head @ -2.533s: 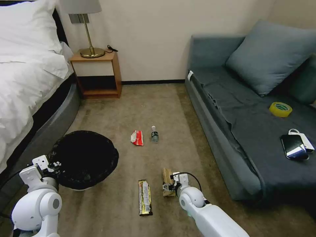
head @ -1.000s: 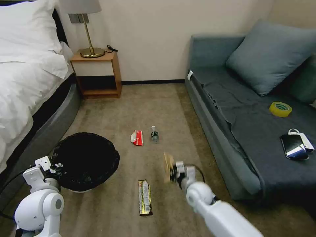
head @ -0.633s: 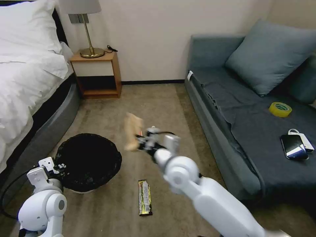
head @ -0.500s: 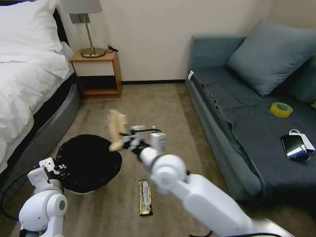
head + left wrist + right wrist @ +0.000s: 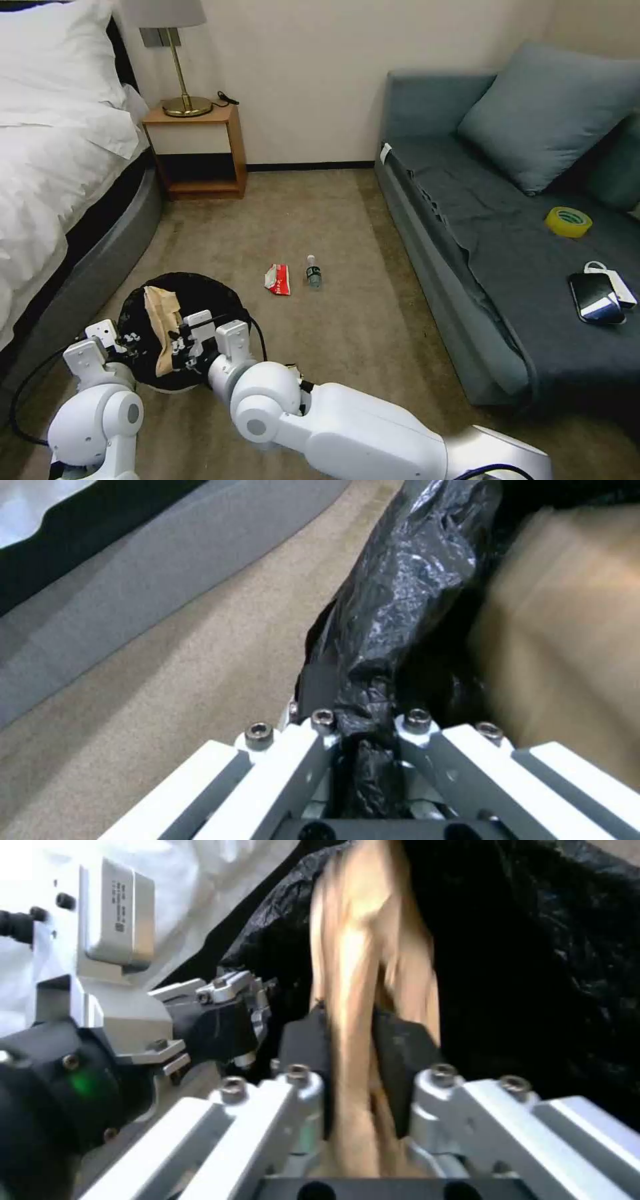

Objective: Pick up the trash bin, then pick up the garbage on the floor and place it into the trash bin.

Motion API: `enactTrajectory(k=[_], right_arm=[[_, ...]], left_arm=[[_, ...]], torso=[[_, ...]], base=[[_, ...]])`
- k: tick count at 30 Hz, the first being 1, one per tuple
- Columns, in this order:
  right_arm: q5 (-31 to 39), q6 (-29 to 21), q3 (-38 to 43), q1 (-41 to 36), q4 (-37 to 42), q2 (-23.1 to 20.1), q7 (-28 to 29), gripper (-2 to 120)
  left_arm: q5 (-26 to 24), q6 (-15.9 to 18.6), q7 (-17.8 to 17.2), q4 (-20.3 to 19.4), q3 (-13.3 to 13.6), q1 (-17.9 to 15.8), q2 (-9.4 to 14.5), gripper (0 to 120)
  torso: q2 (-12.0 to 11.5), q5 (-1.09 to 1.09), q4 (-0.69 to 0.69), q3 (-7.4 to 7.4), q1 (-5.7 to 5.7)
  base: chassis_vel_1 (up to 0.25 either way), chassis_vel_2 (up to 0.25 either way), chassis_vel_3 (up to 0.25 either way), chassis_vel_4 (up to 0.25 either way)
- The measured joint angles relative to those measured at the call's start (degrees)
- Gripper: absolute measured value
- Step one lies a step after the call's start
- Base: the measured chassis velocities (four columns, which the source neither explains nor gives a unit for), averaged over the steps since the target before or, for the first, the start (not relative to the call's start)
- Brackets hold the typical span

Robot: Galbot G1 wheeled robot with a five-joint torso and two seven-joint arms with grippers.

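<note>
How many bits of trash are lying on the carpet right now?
3: a crumpled red-white wrapper and, beside it, a tiny clear bottle with a dark label, plus a gold-and-black wrapper mostly hidden by the right arm. The tan crumpled paper is off the floor, held in the right hand over the black-lined bin. The arm may hide more.

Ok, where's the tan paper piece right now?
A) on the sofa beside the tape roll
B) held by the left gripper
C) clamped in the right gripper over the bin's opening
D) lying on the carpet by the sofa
C: the right gripper is shut on the tan paper piece, above the black-lined trash bin.
</note>
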Motion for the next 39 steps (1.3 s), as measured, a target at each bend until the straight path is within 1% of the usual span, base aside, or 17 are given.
enactTrajectory(k=[1, 5, 7, 10, 13, 15, 16, 19, 20, 21, 22, 25, 28, 32, 35, 36, 39], right_arm=[[0.0, 0.0, 0.0, 0.0, 0.0, 0.0, 0.0, 20], [-0.5, -0.1, 0.1, 0.2, -0.1, -0.5, 0.0, 40], [-0.7, -0.1, 0.3, 0.2, 0.1, -0.7, -0.1, 43], [-2.0, -0.2, 1.7, 0.1, 1.0, -1.8, -0.3, 57], [-3.2, -0.7, 4.3, 0.1, 2.3, -2.6, -0.7, 65], [-6.8, -1.6, 8.9, 0.6, 3.7, -4.7, -2.0, 76], [-6.8, -1.6, 8.9, 0.6, 3.7, -4.7, -2.0, 76], [-13.7, -3.6, 14.9, 1.3, 4.6, -9.7, -4.0, 90], [-14.1, -4.6, 16.2, 1.4, 4.6, -11.6, -4.0, 93], [-14.1, -4.6, 16.2, 1.4, 4.6, -11.6, -4.0, 93], [-13.6, -5.9, 17.2, 1.3, 4.3, -14.0, -4.0, 98], [-9.7, -8.6, 16.8, -0.1, 2.3, -20.7, -3.4, 100], [-6.3, -9.7, 14.7, -0.8, -0.4, -22.3, -2.4, 100], [-2.4, -10.0, 9.9, -0.9, -6.2, -21.6, -1.2, 100], [2.0, -9.9, 3.7, 0.7, -12.3, -19.0, -0.8, 100], [2.0, -9.9, 3.7, 0.7, -12.3, -19.0, -0.8, 100], [4.1, -9.7, -2.6, 2.4, -16.8, -16.9, -0.8, 100]], left_arm=[[0.0, 0.0, 0.0, 0.0, 0.0, 0.0, 0.0, 2], [0.0, 0.0, 0.1, 0.0, 0.0, 0.0, -0.2, 2], [0.0, 0.0, 0.1, -0.1, -0.1, 0.0, -0.2, 2], [0.1, 0.0, 0.1, -0.3, -0.2, 0.0, -0.2, 2], [0.1, 0.0, 0.2, -0.4, -0.4, 0.1, -0.1, 2], [0.0, 0.0, 0.2, -0.4, -0.7, 0.0, 0.2, 2], [0.0, 0.0, 0.2, -0.4, -0.7, 0.0, 0.2, 2], [-0.1, 0.0, 0.3, -0.7, -1.4, -0.3, 0.6, 2], [-0.2, 0.0, 0.3, -0.8, -1.6, -0.3, 0.7, 2], [-0.2, 0.0, 0.3, -0.8, -1.6, -0.3, 0.7, 2], [-0.4, 0.0, 0.3, -1.0, -1.8, -0.3, 0.8, 2], [-0.7, 0.0, 0.4, -1.6, -2.3, 0.2, 0.9, 2], [-1.0, 0.0, 0.4, -2.1, -2.4, 0.6, 1.1, 2], [-1.4, 0.0, 0.4, -2.9, -2.7, 1.1, 1.3, 2], [-2.1, 0.0, 0.4, -3.8, -2.9, 1.4, 1.5, 2], [-2.1, 0.0, 0.4, -3.8, -2.9, 1.4, 1.5, 2], [-2.5, 0.0, 0.3, -4.2, -3.3, 1.4, 1.6, 2]], torso=[[0.0, 0.0, 0.0, 0.0, 0.0], [0.0, 0.0, 0.0, 0.0, 0.0], [0.0, 0.0, 0.0, 0.0, 0.0], [0.0, 0.0, 0.0, 0.0, 0.0], [0.0, 0.01, 0.0, 0.0, 0.0], [0.0, 0.01, 0.01, 0.0, 0.0], [0.0, 0.01, 0.01, 0.0, 0.0], [0.0, 0.02, -0.01, 0.0, 0.0], [0.0, 0.02, -0.02, 0.0, 0.0], [0.0, 0.02, -0.02, 0.0, 0.0], [0.0, 0.03, -0.01, 0.0, 0.0], [0.0, 0.02, -0.03, 0.0, 0.0], [0.0, 0.02, -0.03, 0.0, 0.0], [0.0, 0.02, -0.01, 0.0, 0.0], [0.0, 0.01, 0.0, 0.0, 0.0], [0.0, 0.01, 0.0, 0.0, 0.0], [0.0, 0.01, 0.02, 0.0, 0.0]], base=[[0.0, 0.0, 0.0, 0.0], [0.0, 0.0, 0.0, 0.0], [0.0, 0.0, 0.0, 0.0], [0.0, 0.0, 0.0, 0.0], [0.0, 0.0, 0.0, 0.0], [0.0, 0.0, 0.0, 0.0], [0.0, 0.0, 0.0, 0.0], [0.0, 0.0, 0.0, 0.0], [0.0, 0.0, 0.0, 0.0], [0.0, 0.0, 0.0, 0.0], [0.0, 0.0, 0.0, 0.0], [0.0, 0.0, 0.0, 0.0], [0.0, 0.0, 0.0, 0.0], [0.0, 0.0, 0.0, 0.0], [0.0, 0.0, 0.0, 0.0], [0.0, 0.0, 0.0, 0.0], [0.0, 0.0, 0.0, 0.0]])
